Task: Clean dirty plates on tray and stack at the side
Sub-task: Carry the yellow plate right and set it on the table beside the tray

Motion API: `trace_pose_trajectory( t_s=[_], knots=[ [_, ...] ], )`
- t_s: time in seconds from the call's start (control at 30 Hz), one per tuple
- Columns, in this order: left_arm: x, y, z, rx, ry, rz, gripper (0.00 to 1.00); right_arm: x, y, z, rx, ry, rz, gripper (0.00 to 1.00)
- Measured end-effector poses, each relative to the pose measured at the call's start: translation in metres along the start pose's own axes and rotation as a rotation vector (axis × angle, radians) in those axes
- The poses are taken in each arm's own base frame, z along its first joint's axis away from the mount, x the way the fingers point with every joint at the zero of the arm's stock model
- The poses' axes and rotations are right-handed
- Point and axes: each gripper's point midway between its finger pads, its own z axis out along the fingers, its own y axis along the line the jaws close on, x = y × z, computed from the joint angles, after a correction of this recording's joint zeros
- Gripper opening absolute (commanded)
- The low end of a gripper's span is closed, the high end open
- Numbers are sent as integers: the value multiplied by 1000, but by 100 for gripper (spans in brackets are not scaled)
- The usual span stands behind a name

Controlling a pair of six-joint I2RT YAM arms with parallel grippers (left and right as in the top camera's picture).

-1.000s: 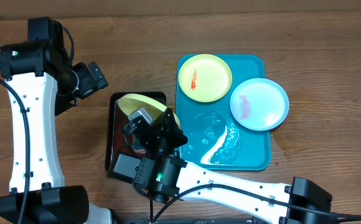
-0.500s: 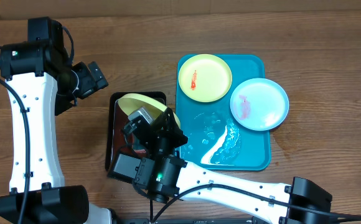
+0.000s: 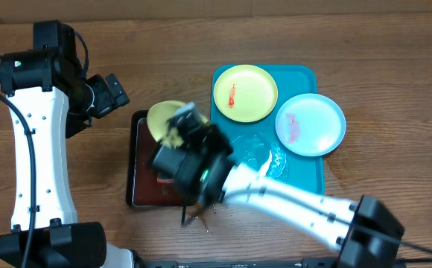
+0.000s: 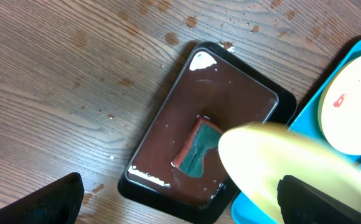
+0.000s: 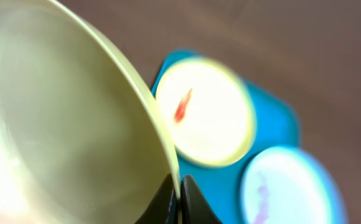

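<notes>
My right gripper (image 5: pixel 179 193) is shut on the rim of a pale yellow-green plate (image 5: pixel 62 124) and holds it tilted over the dark brown tray (image 3: pixel 143 186); the plate shows overhead (image 3: pixel 164 117) and in the left wrist view (image 4: pixel 280 162). On the teal tray (image 3: pixel 305 190) lie a yellow-green plate with a red smear (image 3: pixel 245 92) and a pale blue-white plate with a red smear (image 3: pixel 310 124). My left gripper (image 4: pixel 180 205) is open and empty, high above the table's left.
The dark brown black-rimmed tray (image 4: pixel 218 99) holds brown liquid and a green sponge (image 4: pixel 196 149). Water and foam streaks (image 3: pixel 268 175) lie on the teal tray's near part. Bare wooden table (image 3: pixel 380 67) lies around both trays.
My right arm has swung down and to the side, bringing the held yellow-green plate lower over the brown tray. The left arm has not moved.
</notes>
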Motion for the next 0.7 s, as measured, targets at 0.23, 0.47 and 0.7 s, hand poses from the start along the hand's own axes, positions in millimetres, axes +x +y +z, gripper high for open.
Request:
trace_pose_trajectory(
  t_s=[0.23, 0.47, 0.7],
  knots=[
    [0, 0, 0, 1, 1, 0, 100, 6, -40, 44, -330, 292, 293, 4],
    [0, 0, 0, 1, 1, 0, 100, -17, -208, 42, -425, 265, 786, 4],
    [0, 0, 0, 1, 1, 0, 100, 88, -388, 61, -76, 348, 1247, 4]
  ],
)
